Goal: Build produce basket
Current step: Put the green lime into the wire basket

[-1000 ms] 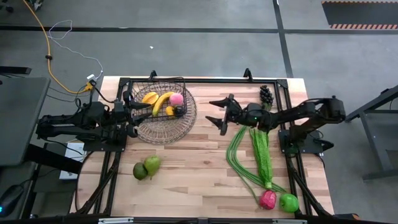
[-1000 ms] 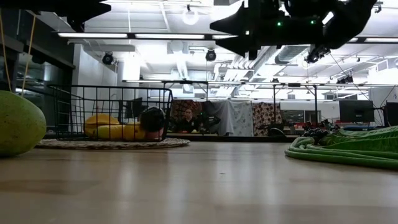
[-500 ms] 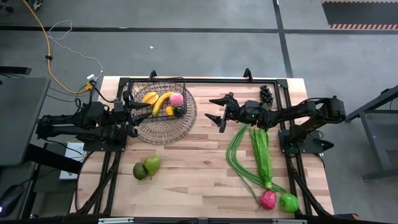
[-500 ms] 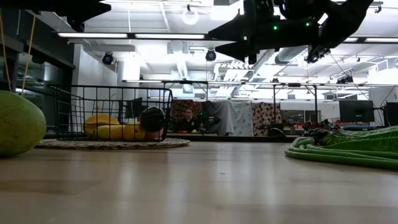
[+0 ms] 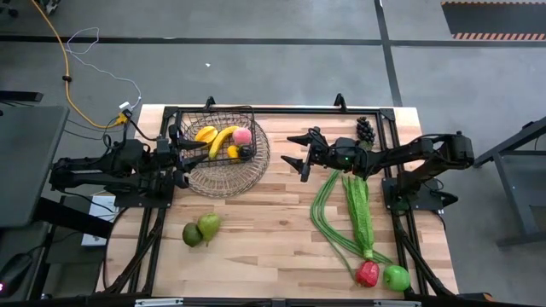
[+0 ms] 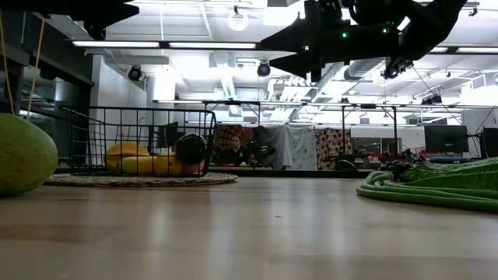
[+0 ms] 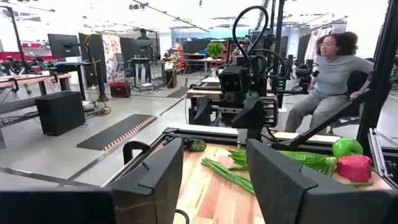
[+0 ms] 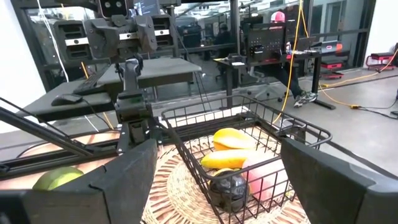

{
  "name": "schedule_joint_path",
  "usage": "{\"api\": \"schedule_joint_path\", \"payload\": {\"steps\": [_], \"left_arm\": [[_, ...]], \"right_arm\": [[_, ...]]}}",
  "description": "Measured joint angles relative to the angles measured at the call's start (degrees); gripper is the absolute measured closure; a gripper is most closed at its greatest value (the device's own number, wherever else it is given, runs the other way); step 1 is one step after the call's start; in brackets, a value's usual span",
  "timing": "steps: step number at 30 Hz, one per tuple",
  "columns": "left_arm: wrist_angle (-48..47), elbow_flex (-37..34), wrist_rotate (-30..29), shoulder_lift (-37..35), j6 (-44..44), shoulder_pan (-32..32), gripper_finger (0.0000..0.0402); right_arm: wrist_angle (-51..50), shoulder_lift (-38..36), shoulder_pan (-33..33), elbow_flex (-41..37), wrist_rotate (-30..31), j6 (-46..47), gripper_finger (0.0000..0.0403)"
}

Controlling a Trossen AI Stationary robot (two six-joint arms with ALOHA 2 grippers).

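Observation:
The dark wire basket (image 5: 223, 128) stands on a round woven mat (image 5: 254, 173) at the table's far left. In it lie a yellow banana (image 5: 222, 141), a pink peach (image 5: 243, 136) and a round dark fruit (image 8: 229, 185). My left gripper (image 5: 184, 159) hangs open beside the basket's left side, pointing level. My right gripper (image 5: 290, 152) hangs open in the air right of the basket, pointing at it. On the table lie two green fruits (image 5: 200, 229), green beans (image 5: 326, 217), leafy greens (image 5: 358, 209), a red pepper (image 5: 368, 273), a green apple (image 5: 396, 277) and dark grapes (image 5: 365, 128).
A black frame (image 5: 281, 109) runs round the table's far edge and sides. Bare wood lies between the mat and the beans and along the near middle. A person (image 7: 329, 74) sits beyond the table's right end.

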Motion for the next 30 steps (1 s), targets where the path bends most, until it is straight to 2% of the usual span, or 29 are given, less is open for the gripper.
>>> {"api": "schedule_joint_path", "payload": {"steps": [8, 15, 30], "left_arm": [[-0.06, 0.00, 0.84, 0.73, -0.15, -0.01, 0.0236], [1.30, -0.02, 0.85, 4.05, 0.03, -0.01, 0.0227], [4.98, -0.02, 2.27, 10.94, -1.28, -0.01, 0.0125]], "right_arm": [[-0.69, 0.00, 0.00, 0.00, 0.01, -0.01, 0.0071], [-0.79, 0.00, 0.00, 0.00, 0.05, -0.01, 0.0071], [-0.80, 0.00, 0.00, 0.00, 0.08, -0.01, 0.0071]]}}
